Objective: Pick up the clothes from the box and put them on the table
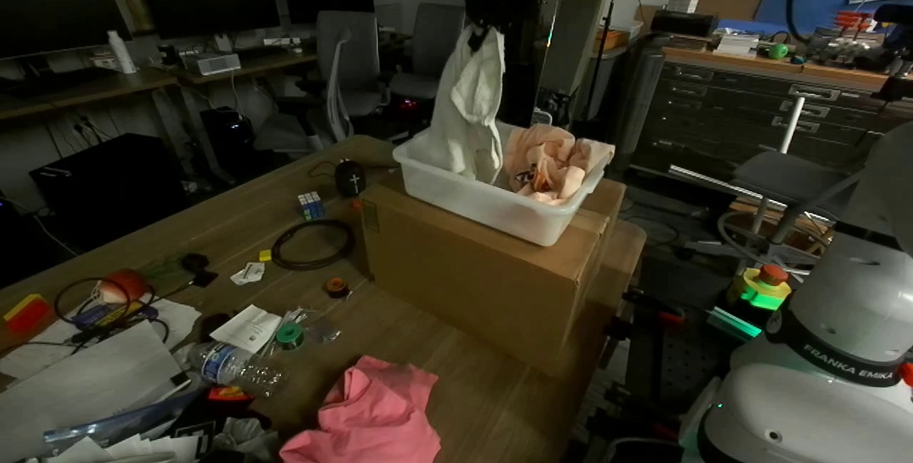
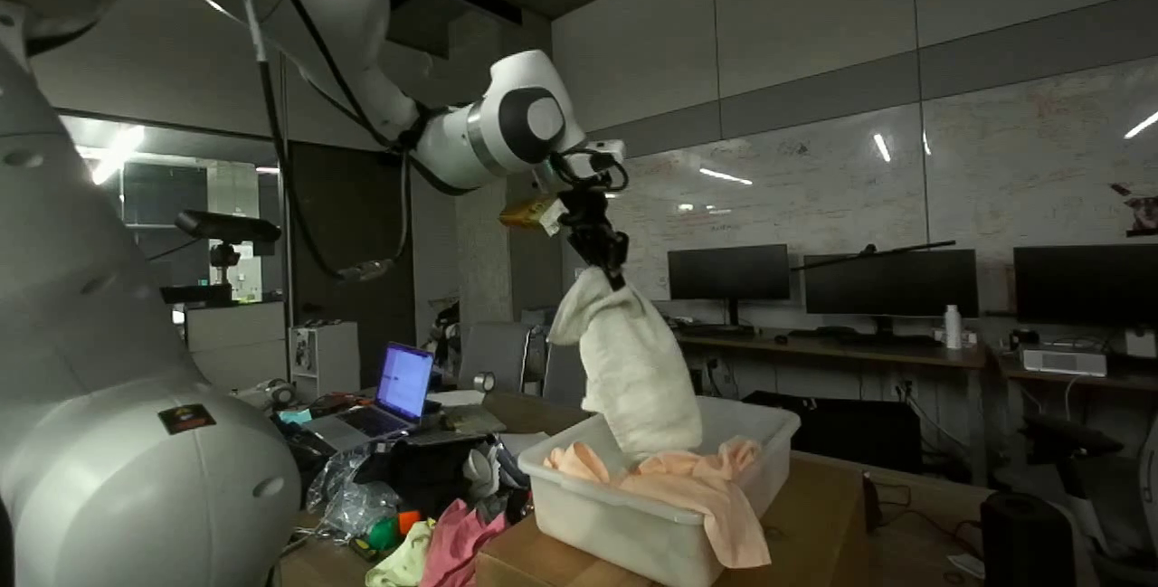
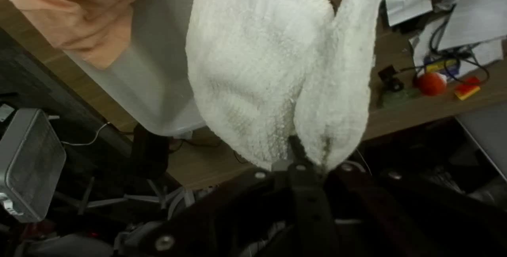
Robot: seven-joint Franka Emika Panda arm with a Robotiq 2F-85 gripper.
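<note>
Brown wooden table (image 1: 471, 388) is carrying a carton (image 1: 456, 270), bare wood showing alongside. Atop the carton, a plastic tub (image 1: 485, 207) is standing, rolled rim partly exposed. Fluffy white cloth (image 2: 638, 374) is hanging over the tub, the gripper (image 2: 616, 283) pinching its top between narrowed fingers (image 3: 297, 150). Peach cloth (image 2: 692, 487) is draping the rim. Crumpled pink cloth (image 1: 378, 413) is lying on the table near a bottle (image 1: 237, 370).

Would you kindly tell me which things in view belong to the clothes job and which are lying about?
Part of the job:
white garment, gripped in the jaws
peach garment, in the white tub and over its rim
pink garment, on the table
yellow-green garment, beside it

Lying about:
puzzle cube
plastic bottle
green tape roll
open laptop
</note>
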